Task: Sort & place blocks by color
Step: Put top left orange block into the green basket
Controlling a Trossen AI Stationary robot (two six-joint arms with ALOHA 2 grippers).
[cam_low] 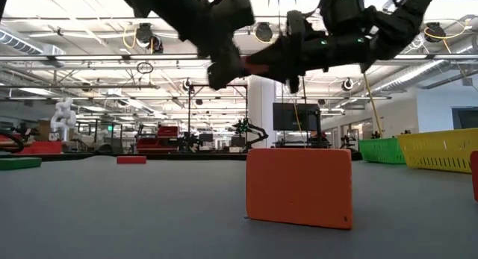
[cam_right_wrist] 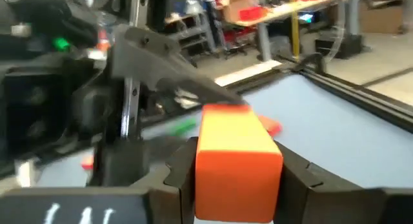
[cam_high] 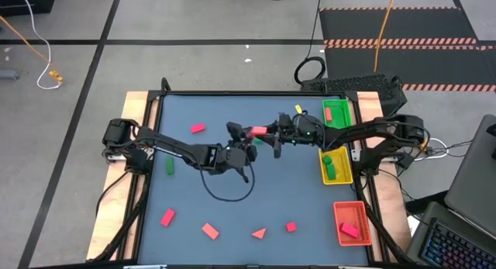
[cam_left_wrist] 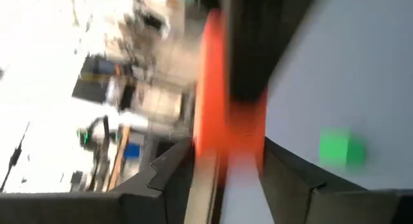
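A long red block (cam_high: pixel 258 132) is in the air above the table's middle, lying level. My right gripper (cam_high: pixel 273 136) reaches in from the right and is shut on it; the right wrist view shows the red block (cam_right_wrist: pixel 237 153) between my fingers. My left gripper (cam_high: pixel 239 137) comes from the left and is open. In the left wrist view its fingers stand on either side of the red block's (cam_left_wrist: pixel 226 121) other end. Loose on the table lie red blocks (cam_high: pixel 198 129) (cam_high: pixel 167 217) (cam_high: pixel 210 231), a red triangle (cam_high: pixel 259 233), a red cube (cam_high: pixel 291 227) and a green block (cam_high: pixel 170 167). My right gripper pinches the red block's right end (cam_right_wrist: pixel 237 179) between its two fingers (cam_right_wrist: pixel 182 169). The fingers come level from the table's right side and lie along the block. The block is lifted clear of the table and points level toward my left gripper.
Three trays stand along the right edge: green (cam_high: pixel 336 112) farthest, yellow (cam_high: pixel 335 174) in the middle with green pieces in it, red (cam_high: pixel 351 222) nearest with red pieces. A dark cable loop (cam_high: pixel 229 187) hangs from my left arm. One red block (cam_low: pixel 299 188) stands close to the low camera.
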